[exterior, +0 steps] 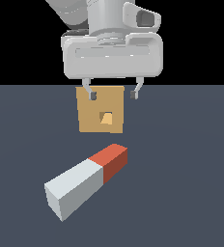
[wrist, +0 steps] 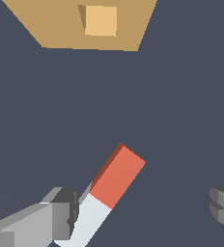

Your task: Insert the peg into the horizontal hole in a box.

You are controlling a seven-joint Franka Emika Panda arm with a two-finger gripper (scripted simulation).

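Tan box hole unfilled; peg on floor; tool spread.

Exterior view: low, frontal, facing the box face. Wrist view: looks steeply down. Both share the peg and the box.

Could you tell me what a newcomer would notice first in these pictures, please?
The two-tone peg stands out first, lying flat on the dark floor with its red end toward the box. Behind it sits that tan box, its small hole facing the peg. Above hangs the pale end effector, jaws spread wide and empty.
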